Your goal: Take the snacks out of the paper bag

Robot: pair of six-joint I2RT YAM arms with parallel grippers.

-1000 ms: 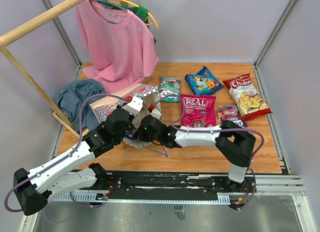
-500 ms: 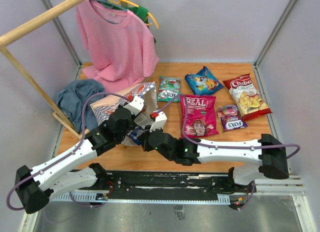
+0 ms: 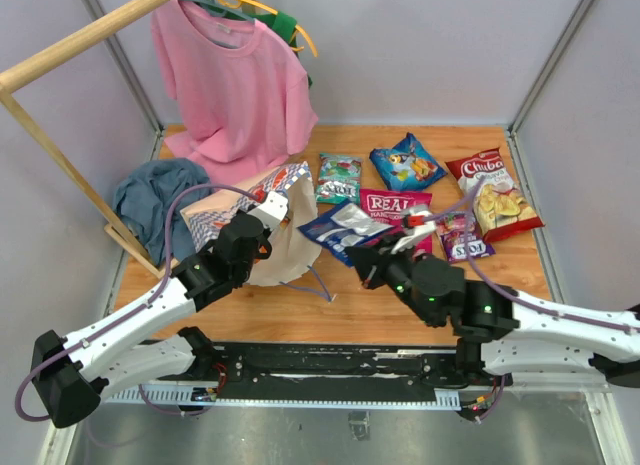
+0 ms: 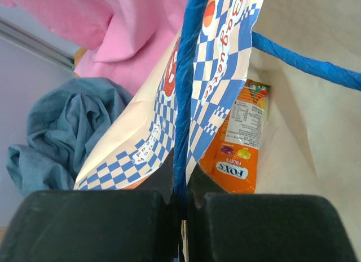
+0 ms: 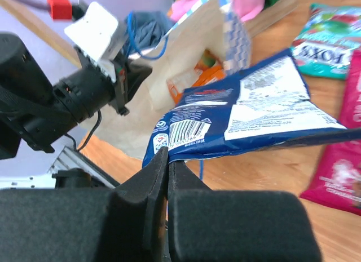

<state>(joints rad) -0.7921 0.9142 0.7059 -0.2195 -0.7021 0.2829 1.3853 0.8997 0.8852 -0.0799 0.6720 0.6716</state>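
The checkered paper bag [image 3: 285,235] lies on its side at the table's left with its mouth toward the middle. My left gripper [image 4: 181,180] is shut on the bag's blue cord handle [image 4: 186,76] and rim, holding the mouth open. An orange FOX'S packet [image 4: 240,143] lies inside the bag. My right gripper [image 5: 168,160] is shut on the edge of a dark blue snack packet [image 5: 248,107] and holds it in the air outside the bag's mouth; it also shows in the top view [image 3: 345,228]. Other snacks lie on the table: a REAL bag [image 3: 395,207], a Chiba bag [image 3: 492,192], a blue bag [image 3: 406,162].
A pink T-shirt [image 3: 240,85] hangs on a wooden rack [image 3: 60,60] at the back left. A blue-grey cloth [image 3: 155,200] lies beside the bag. A teal packet [image 3: 340,177] and a purple packet [image 3: 464,237] lie among the snacks. Grey walls enclose the table.
My right gripper has pulled out of the bag's mouth and moved right, carrying the dark blue packet out and up. My left gripper kept hold of the bag.
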